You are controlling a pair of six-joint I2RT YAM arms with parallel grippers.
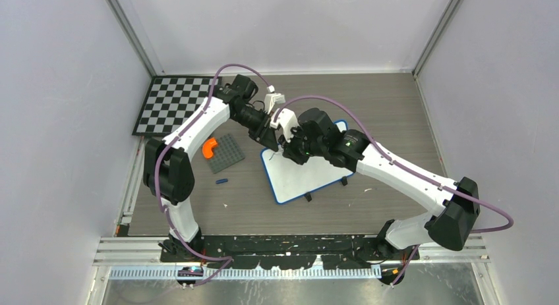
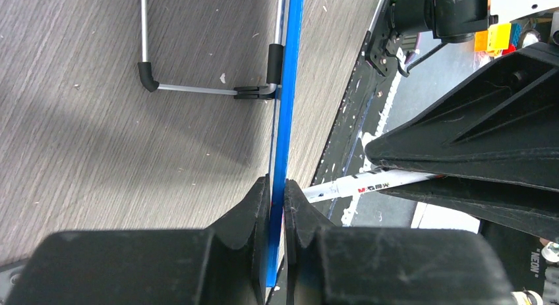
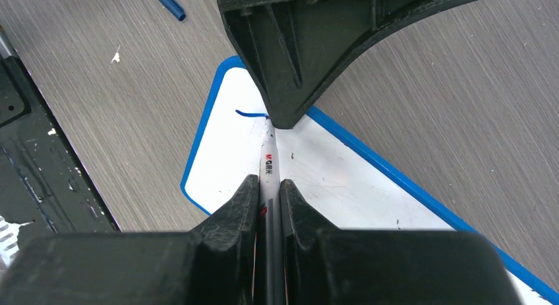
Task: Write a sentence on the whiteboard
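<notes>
The whiteboard point(image 1: 304, 178), white with a blue frame, lies mid-table. My left gripper point(image 1: 269, 144) is shut on its far-left blue edge point(image 2: 285, 120), one finger on each face of the frame. My right gripper point(image 3: 269, 186) is shut on a white marker point(image 3: 268, 161), which points down at the board point(image 3: 343, 186). The left gripper's black body is right beside the marker's tip. Of the sentence only a short blue stroke point(image 3: 250, 112) shows near the board's corner. The left wrist view catches the marker point(image 2: 369, 182) beyond the frame.
A checkerboard point(image 1: 173, 104) lies at the far left. A grey studded plate point(image 1: 225, 153) with an orange piece point(image 1: 209, 147) sits left of the board. A blue marker cap point(image 1: 221, 181) lies loose on the table. The board's wire foot point(image 2: 191, 89) rests on the wood.
</notes>
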